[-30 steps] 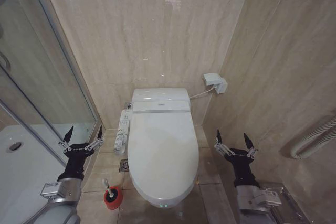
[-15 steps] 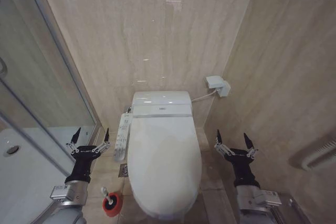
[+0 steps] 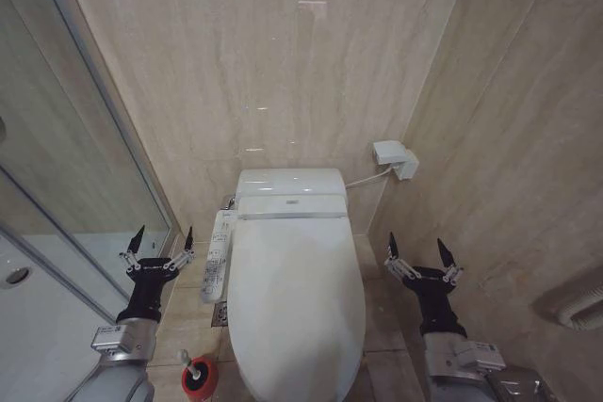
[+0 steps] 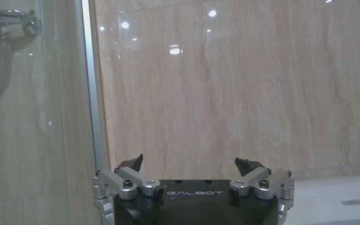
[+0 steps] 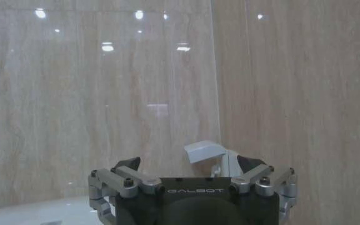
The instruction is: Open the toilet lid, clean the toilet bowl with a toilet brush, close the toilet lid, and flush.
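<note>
1. The left gripper [image 3: 162, 243] hung with its fingers spread wide and nothing between them, left of the toilet beside the glass shower partition [image 3: 85, 138].
2. The right gripper [image 3: 420, 256] was likewise spread apart and empty, right of the toilet near the beige tiled side wall [image 3: 528, 138].
3. Between them, the large glossy white oval plastic toilet lid [image 3: 297, 303] lay closed, covering the bowl.
4. The small toilet brush [image 3: 196, 374], thin white handle upright, stood in its round red holder on the floor, near and left of the toilet.
5. A white remote panel [image 3: 218, 254] ran along the toilet's left side.
</note>
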